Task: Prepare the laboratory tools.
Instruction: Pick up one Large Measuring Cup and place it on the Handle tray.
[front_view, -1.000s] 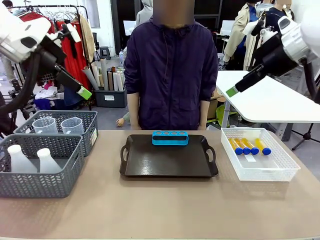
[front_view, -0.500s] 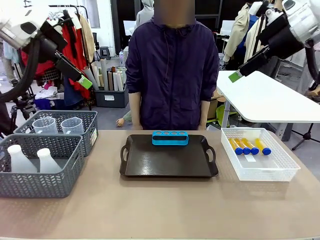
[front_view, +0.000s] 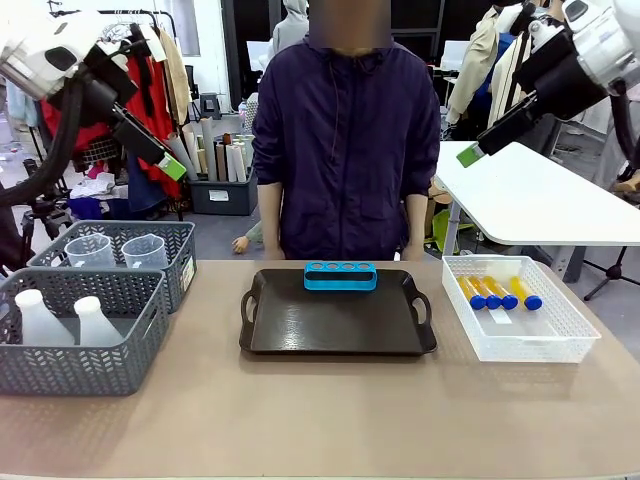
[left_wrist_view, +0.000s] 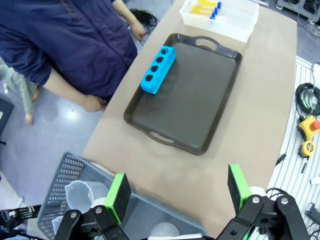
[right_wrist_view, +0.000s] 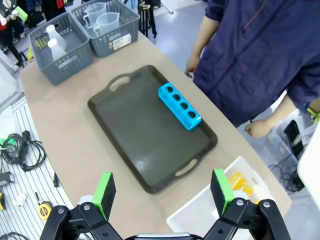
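1. My left gripper (left_wrist_view: 177, 187) hangs above the grey mesh baskets (left_wrist_view: 65, 172), jaws wide apart, empty
2. My right gripper (right_wrist_view: 162, 186), also up high, gapes wide and holds nothing
3. The blue four-hole plastic rack (front_view: 340, 275) sits on the dark rectangular tray's (front_view: 300, 330) far edge
4. Small amber blue-capped tubes (front_view: 497, 292) lie in the white mesh basket (front_view: 560, 345)

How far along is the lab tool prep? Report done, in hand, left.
Done: blue rack stands on the tray, holes empty. In hand: nothing; left pincer and right pincer are open and raised. Left: tubes lie in the white basket, beakers and flasks sit in grey baskets.
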